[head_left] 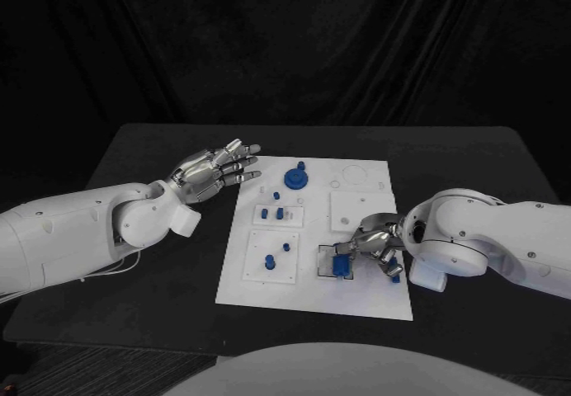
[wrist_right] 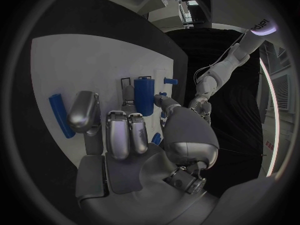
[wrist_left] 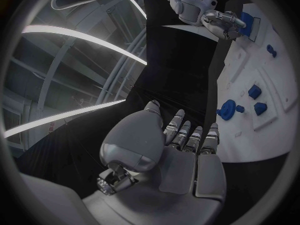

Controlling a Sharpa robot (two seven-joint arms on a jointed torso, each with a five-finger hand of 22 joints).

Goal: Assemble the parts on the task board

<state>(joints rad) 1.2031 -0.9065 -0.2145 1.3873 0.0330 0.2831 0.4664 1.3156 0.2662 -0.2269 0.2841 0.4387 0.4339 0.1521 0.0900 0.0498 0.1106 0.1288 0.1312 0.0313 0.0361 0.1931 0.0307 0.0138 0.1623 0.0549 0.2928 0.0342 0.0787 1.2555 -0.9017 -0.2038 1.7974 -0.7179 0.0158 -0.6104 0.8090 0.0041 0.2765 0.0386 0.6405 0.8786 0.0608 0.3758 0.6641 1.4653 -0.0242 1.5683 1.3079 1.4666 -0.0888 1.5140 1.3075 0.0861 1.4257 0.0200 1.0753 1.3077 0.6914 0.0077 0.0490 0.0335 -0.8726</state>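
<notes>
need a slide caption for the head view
Right hand works at a blue part on the white board; left hand hovers open.

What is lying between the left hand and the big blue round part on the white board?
In the head view, only bare board edge lies between the left hand and the blue round part on the task board.

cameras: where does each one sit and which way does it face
Head view: on the robot's head, looking down at the white board; both arms show.
Left wrist view: behind the left hand, facing along the board; the right hand shows far off.
Right wrist view: behind the right hand, over the blue block.
Shared: all show the board.
</notes>
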